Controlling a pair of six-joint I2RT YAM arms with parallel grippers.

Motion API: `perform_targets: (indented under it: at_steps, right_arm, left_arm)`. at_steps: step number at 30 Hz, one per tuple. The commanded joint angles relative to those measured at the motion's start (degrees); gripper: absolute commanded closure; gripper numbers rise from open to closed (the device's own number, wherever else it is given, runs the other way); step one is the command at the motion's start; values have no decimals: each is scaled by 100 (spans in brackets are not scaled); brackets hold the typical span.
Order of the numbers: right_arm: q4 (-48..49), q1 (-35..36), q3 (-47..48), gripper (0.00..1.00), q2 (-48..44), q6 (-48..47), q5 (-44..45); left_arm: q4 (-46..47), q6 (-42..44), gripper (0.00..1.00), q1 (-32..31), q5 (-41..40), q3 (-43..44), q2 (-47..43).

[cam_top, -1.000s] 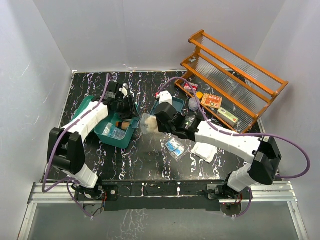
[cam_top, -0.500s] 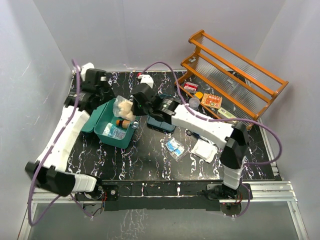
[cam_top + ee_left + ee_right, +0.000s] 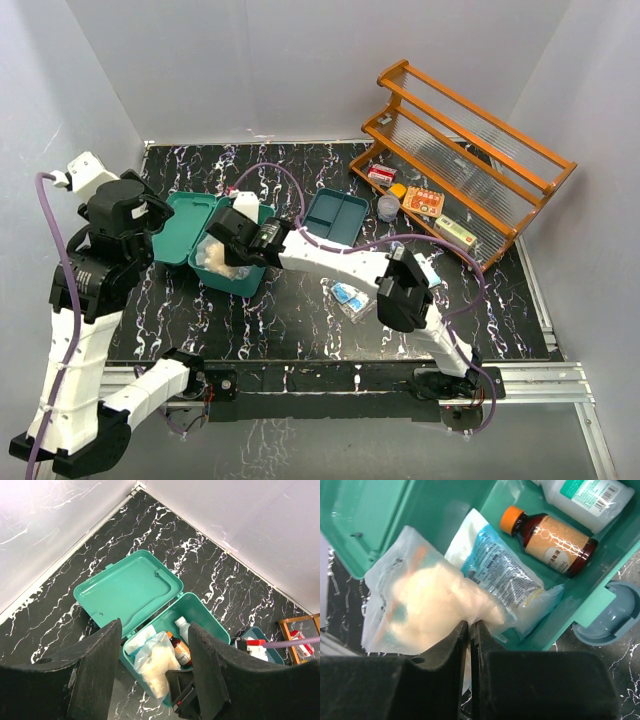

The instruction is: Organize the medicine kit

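Observation:
The medicine kit (image 3: 200, 611) is a teal box lying open with its lid (image 3: 127, 586) flat to the left. Inside are a white bottle (image 3: 580, 495), a brown bottle with an orange cap (image 3: 550, 540) and a blue-printed packet (image 3: 505, 575). My right gripper (image 3: 470, 625) is shut on a clear bag of cotton balls (image 3: 420, 605), which hangs over the kit's near-left corner. My left gripper (image 3: 155, 627) hovers high above the kit, open and holding nothing. From above, the right arm reaches across the table to the kit (image 3: 185, 225).
A dark blue-teal divided tray (image 3: 335, 213) lies right of the kit. An orange tiered rack (image 3: 460, 150) stands at the back right with small boxes and a jar at its foot. Loose packets (image 3: 350, 295) lie at mid-table. White walls close the left and back.
My right arm has swung left from mid-table and carried the cotton bag to the kit. My left arm has pulled up and back from the kit, and its jaws have opened wider.

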Motion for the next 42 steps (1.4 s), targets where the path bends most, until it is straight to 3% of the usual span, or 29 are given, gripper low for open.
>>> perform_targets:
  at_steps: [1,16,22,28,35,42]
  right_arm:
    - [-212,-80,482,93,158,174,541]
    - [275,-75,597,87,688,-482,163]
    - [535,-81,439,77,177,-526,424]
    - [1312,-229,-829,68,-1054,-835,586]
    - [2198,-905,-3033,64,-2802,-1161,411]
    - [2106,-1805,-3952,63,-3267,-1345,65]
  left_arm:
    - [-392,6,46,11,-99,-82,-31]
    - [-512,-141,45,8,373,-245,237]
    - [-441,-113,44,12,415,-297,398]
    - [-104,50,40,16,1026,-565,547]
    - [269,58,38,15,2347,-1661,677]
    - [1271,459,31,14,4133,-2224,1620]
